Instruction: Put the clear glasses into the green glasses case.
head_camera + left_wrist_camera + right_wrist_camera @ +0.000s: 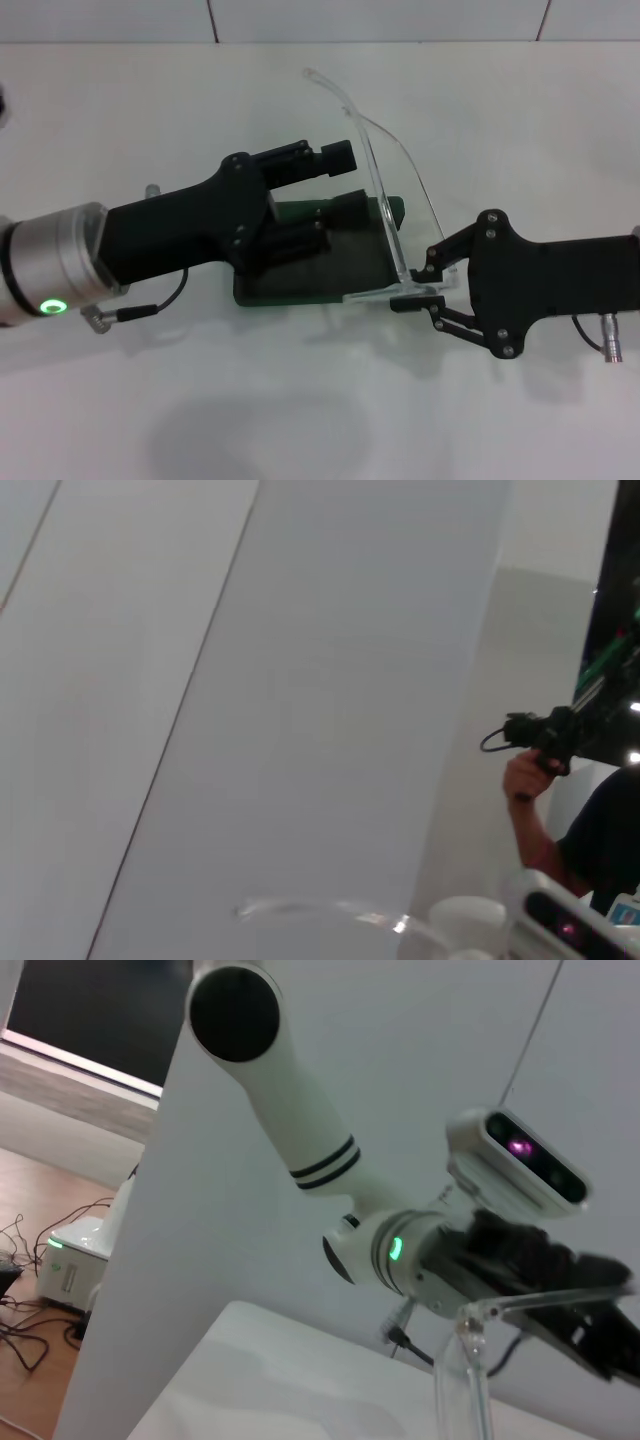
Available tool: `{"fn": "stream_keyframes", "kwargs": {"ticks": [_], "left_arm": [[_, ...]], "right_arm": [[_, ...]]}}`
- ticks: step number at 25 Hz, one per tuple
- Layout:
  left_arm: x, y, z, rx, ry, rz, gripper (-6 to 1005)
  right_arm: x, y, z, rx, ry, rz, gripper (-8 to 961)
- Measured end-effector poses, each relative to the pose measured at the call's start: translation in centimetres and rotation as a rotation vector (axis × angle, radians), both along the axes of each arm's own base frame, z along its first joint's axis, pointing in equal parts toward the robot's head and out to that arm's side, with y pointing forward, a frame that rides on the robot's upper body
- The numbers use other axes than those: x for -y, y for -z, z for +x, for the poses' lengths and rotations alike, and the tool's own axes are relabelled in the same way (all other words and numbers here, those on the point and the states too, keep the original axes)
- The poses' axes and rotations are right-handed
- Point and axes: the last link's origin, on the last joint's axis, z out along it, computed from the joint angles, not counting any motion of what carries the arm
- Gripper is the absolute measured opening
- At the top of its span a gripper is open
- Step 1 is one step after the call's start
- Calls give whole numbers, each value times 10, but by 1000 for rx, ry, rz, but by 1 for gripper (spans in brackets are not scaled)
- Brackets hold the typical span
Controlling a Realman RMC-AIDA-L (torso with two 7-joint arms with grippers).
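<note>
The green glasses case (300, 275) lies on the white table, its dark inside facing up and its lid edge (392, 210) at the far side. In the head view the clear glasses (385, 170) stand over the case's right end, curving away toward the back of the table. My right gripper (415, 293) comes in from the right and is shut on the near corner of the glasses. My left gripper (348, 180) reaches in from the left above the back of the case, open, one finger high above the lid edge. The glasses (465, 1380) and the left gripper (540, 1260) also show in the right wrist view.
White table (300, 420) all around the case, with a tiled wall behind it. In the left wrist view the glasses (320, 910) show as a faint arc, and a person (530, 790) holding a camera stands far off to the side.
</note>
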Motion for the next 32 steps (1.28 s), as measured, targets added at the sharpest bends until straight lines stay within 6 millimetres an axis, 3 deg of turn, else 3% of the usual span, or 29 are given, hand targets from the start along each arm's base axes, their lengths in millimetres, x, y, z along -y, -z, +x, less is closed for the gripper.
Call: {"fn": "stream_keyframes", "kwargs": {"ticks": [7, 17, 24, 32], "left_arm": [[-9, 2, 6, -23, -13, -24, 619], [-18, -19, 2, 9, -27, 65, 617], [-22, -8, 25, -11, 65, -1, 616], [-26, 3, 38, -34, 99, -33, 614]], "right_arm": [[-1, -4, 3, -13, 13, 12, 117], [-15, 0, 11, -26, 114, 0, 117], [-20, 5, 3, -25, 92, -15, 117], [-21, 5, 1, -28, 61, -5, 117]]}}
